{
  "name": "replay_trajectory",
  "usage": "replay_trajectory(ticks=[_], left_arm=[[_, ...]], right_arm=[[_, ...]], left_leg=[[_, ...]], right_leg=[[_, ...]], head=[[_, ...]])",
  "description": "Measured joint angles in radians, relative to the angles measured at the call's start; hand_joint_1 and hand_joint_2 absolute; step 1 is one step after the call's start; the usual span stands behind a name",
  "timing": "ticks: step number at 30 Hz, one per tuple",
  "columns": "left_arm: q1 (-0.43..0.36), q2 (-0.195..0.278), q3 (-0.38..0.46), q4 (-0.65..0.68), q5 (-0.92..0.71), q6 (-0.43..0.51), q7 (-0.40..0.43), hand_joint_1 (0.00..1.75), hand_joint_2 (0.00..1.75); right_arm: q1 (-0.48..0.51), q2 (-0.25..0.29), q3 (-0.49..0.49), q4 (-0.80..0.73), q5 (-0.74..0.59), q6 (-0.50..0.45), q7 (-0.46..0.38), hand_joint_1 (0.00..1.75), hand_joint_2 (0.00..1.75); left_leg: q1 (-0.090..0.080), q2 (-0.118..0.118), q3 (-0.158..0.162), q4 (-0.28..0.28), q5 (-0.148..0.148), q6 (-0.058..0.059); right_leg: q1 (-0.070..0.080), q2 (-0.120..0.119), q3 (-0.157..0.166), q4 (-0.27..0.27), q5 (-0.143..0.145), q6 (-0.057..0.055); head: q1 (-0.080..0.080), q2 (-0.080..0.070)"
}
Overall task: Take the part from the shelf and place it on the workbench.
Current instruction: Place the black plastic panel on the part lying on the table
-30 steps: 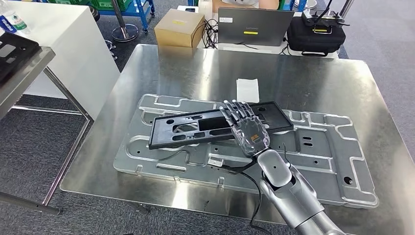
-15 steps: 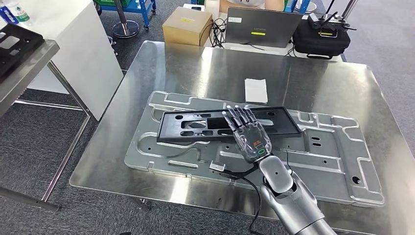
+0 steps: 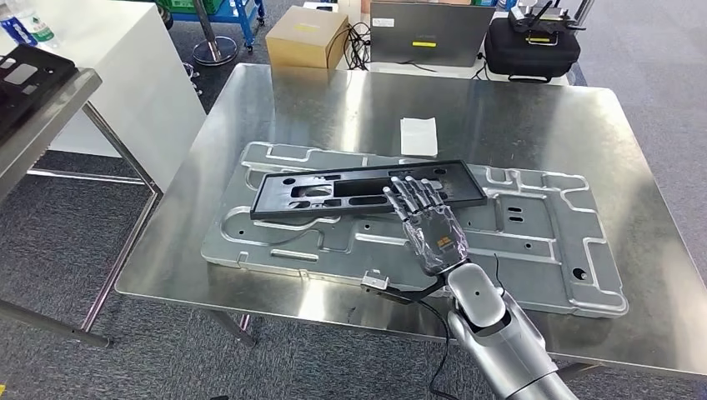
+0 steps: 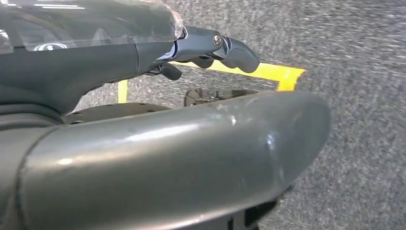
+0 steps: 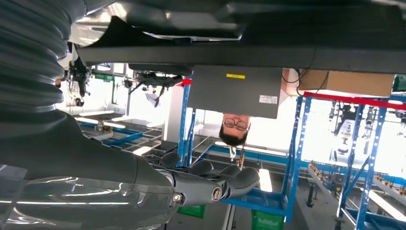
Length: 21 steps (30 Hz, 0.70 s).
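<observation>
The steel workbench (image 3: 534,125) takes up most of the head view, its top shiny and reflective. On it lies a big silver metal plate (image 3: 534,250), stamped with ridges, channels and small slots, stretching from the near left to the right side of the bench.

On the far part of that plate rests the part (image 3: 317,192): a long, flat black plastic frame with a raised rim, several rectangular and rounded cut-outs along its length, and small round holes near its ends. It lies a little askew, its left end nearer than its right end, and it sits wholly on the plate.

The right hand (image 3: 429,225) reaches in from the near right on a silver arm (image 3: 500,333), palm down with fingers stretched out flat and apart, gripping nothing. Its fingertips (image 3: 408,187) lie over the right half of the part; whether they press on it or hover just above cannot be told.

The left hand (image 4: 210,48) hangs over grey carpet with a yellow floor line (image 4: 268,72); its fingers look loosely bent, and it is released, holding nothing.

A white paper slip (image 3: 418,136) lies on the bench just beyond the plate. Past the far edge stand a cardboard box (image 3: 307,35), a grey laptop (image 3: 429,32) and a black case (image 3: 532,48).
</observation>
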State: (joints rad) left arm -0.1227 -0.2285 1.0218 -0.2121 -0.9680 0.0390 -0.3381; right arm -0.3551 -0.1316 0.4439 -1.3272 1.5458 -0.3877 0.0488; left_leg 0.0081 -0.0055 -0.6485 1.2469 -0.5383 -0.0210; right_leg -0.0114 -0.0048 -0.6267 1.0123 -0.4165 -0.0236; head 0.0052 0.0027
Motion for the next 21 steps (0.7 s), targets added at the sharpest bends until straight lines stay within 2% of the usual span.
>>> replay_trajectory(ticks=[2, 3, 4, 5, 7, 8, 9, 11, 12, 13, 14, 15, 16, 18, 19, 20, 21], left_arm=[[-0.003, 0.000, 0.002, 0.000, 0.001, 0.000, 0.000, 0.00, 0.00], [-0.005, 0.001, 0.002, 0.000, 0.001, 0.000, -0.001, 0.00, 0.00], [-0.006, 0.001, 0.002, 0.000, 0.001, 0.000, -0.001, 0.00, 0.00], [-0.006, 0.001, 0.003, 0.000, 0.001, 0.000, -0.002, 0.00, 0.00], [-0.006, 0.000, 0.003, 0.000, 0.001, -0.001, -0.001, 0.00, 0.00], [-0.007, 0.000, 0.003, 0.000, 0.002, -0.002, -0.001, 0.00, 0.00], [-0.007, 0.000, 0.003, 0.000, 0.003, -0.004, -0.001, 0.00, 0.00], [-0.007, 0.000, 0.004, 0.000, 0.004, -0.007, -0.001, 0.00, 0.00], [-0.007, 0.000, 0.004, 0.000, 0.004, -0.008, -0.001, 0.00, 0.00], [-0.006, 0.000, 0.004, 0.000, 0.004, -0.010, 0.000, 0.00, 0.00], [-0.006, 0.000, 0.004, 0.000, 0.005, -0.011, 0.000, 0.00, 0.00], [-0.006, 0.000, 0.004, 0.000, 0.005, -0.011, 0.000, 0.00, 0.00], [-0.006, 0.000, 0.004, 0.000, 0.005, -0.011, 0.000, 0.00, 0.00], [-0.006, 0.000, 0.004, 0.000, 0.005, -0.012, 0.000, 0.00, 0.00], [-0.006, 0.000, 0.004, 0.000, 0.005, -0.012, -0.001, 0.00, 0.00], [-0.006, 0.000, 0.004, 0.000, 0.005, -0.012, -0.001, 0.00, 0.00], [-0.006, 0.000, 0.004, 0.000, 0.005, -0.012, -0.001, 0.00, 0.00]], right_arm=[[-0.001, 0.000, -0.003, -0.002, -0.001, 0.000, -0.001, 0.00, 1.75], [-0.001, 0.000, -0.005, -0.004, -0.002, 0.000, -0.001, 0.00, 1.75], [-0.002, 0.000, -0.007, -0.006, -0.002, 0.000, -0.002, 0.00, 1.75], [-0.002, 0.000, -0.008, -0.007, -0.003, 0.000, -0.002, 0.00, 1.75], [0.000, 0.000, -0.009, -0.008, -0.004, 0.000, -0.003, 0.00, 1.75], [0.001, 0.000, -0.012, -0.008, -0.005, 0.000, -0.003, 0.00, 1.75], [0.002, -0.001, -0.014, -0.008, -0.006, 0.000, -0.003, 0.00, 1.75], [0.007, -0.001, -0.019, -0.008, -0.008, -0.001, -0.003, 0.00, 1.75], [0.010, -0.001, -0.020, -0.008, -0.009, -0.002, -0.003, 0.00, 1.75], [0.014, -0.001, -0.020, -0.008, -0.009, -0.002, -0.004, 0.00, 1.75], [0.017, -0.001, -0.021, -0.008, -0.010, -0.002, -0.004, 0.00, 1.75], [0.019, -0.001, -0.022, -0.008, -0.010, -0.002, -0.004, 0.00, 1.75], [0.019, -0.001, -0.022, -0.009, -0.010, -0.002, -0.004, 0.00, 1.75], [0.019, -0.001, -0.023, -0.015, -0.010, -0.002, -0.004, 0.00, 1.75], [0.019, -0.001, -0.023, -0.018, -0.010, -0.004, -0.004, 0.00, 1.75], [0.019, -0.001, -0.024, -0.021, -0.010, -0.006, -0.004, 0.00, 1.75], [0.021, -0.001, -0.024, -0.024, -0.010, -0.010, -0.005, 0.00, 1.75]], left_leg=[[-0.002, 0.000, 0.103, -0.147, 0.029, 0.009], [-0.005, -0.001, 0.138, -0.201, 0.031, 0.014], [-0.008, -0.001, 0.155, -0.234, 0.026, 0.019], [-0.011, -0.001, 0.158, -0.245, 0.026, 0.025], [-0.008, 0.001, 0.147, -0.250, 0.045, 0.038], [-0.006, 0.003, 0.138, -0.253, 0.057, 0.047], [-0.003, 0.006, 0.127, -0.256, 0.070, 0.054], [-0.005, 0.008, 0.099, -0.255, 0.093, 0.061], [-0.005, 0.008, 0.083, -0.253, 0.104, 0.061], [-0.006, 0.008, 0.067, -0.251, 0.115, 0.060], [-0.006, 0.008, 0.051, -0.248, 0.124, 0.058], [-0.006, 0.008, 0.036, -0.243, 0.132, 0.056], [-0.006, 0.008, 0.022, -0.238, 0.140, 0.053], [-0.008, 0.007, 0.003, -0.228, 0.152, 0.044], [-0.009, 0.007, 0.000, -0.227, 0.159, 0.038], [-0.009, 0.007, -0.001, -0.228, 0.167, 0.032], [-0.009, 0.006, -0.001, -0.230, 0.176, 0.026]], right_leg=[[0.001, 0.000, -0.018, 0.007, 0.013, 0.007], [0.001, -0.001, -0.022, 0.009, 0.019, 0.013], [0.001, -0.001, -0.025, 0.009, 0.026, 0.019], [0.001, -0.001, -0.025, 0.007, 0.033, 0.026], [0.000, 0.000, -0.030, 0.007, 0.035, 0.038], [-0.001, 0.002, -0.039, 0.020, 0.014, 0.042], [-0.001, 0.003, -0.052, 0.053, -0.025, 0.045], [-0.004, 0.004, -0.086, 0.167, -0.125, 0.051], [-0.004, 0.004, -0.098, 0.228, -0.155, 0.053], [-0.004, 0.004, -0.098, 0.269, -0.161, 0.055], [-0.004, 0.004, -0.084, 0.279, -0.145, 0.055], [-0.004, 0.004, -0.051, 0.252, -0.118, 0.054], [-0.004, 0.004, -0.003, 0.195, -0.094, 0.052], [0.000, 0.005, 0.092, 0.061, -0.094, 0.044], [0.003, 0.005, 0.118, 0.018, -0.103, 0.039], [0.006, 0.006, 0.125, -0.002, -0.109, 0.033], [0.007, 0.006, 0.120, -0.003, -0.102, 0.027]], head=[[0.000, 0.000], [0.001, 0.000], [-0.001, 0.000], [-0.002, 0.000], [-0.006, 0.000], [-0.005, 0.000], [-0.003, 0.000], [0.002, 0.000], [0.002, 0.000], [0.002, 0.000], [0.002, 0.000], [0.002, 0.000], [0.002, 0.000], [0.001, 0.000], [0.001, 0.000], [0.002, 0.000], [0.002, 0.000]])
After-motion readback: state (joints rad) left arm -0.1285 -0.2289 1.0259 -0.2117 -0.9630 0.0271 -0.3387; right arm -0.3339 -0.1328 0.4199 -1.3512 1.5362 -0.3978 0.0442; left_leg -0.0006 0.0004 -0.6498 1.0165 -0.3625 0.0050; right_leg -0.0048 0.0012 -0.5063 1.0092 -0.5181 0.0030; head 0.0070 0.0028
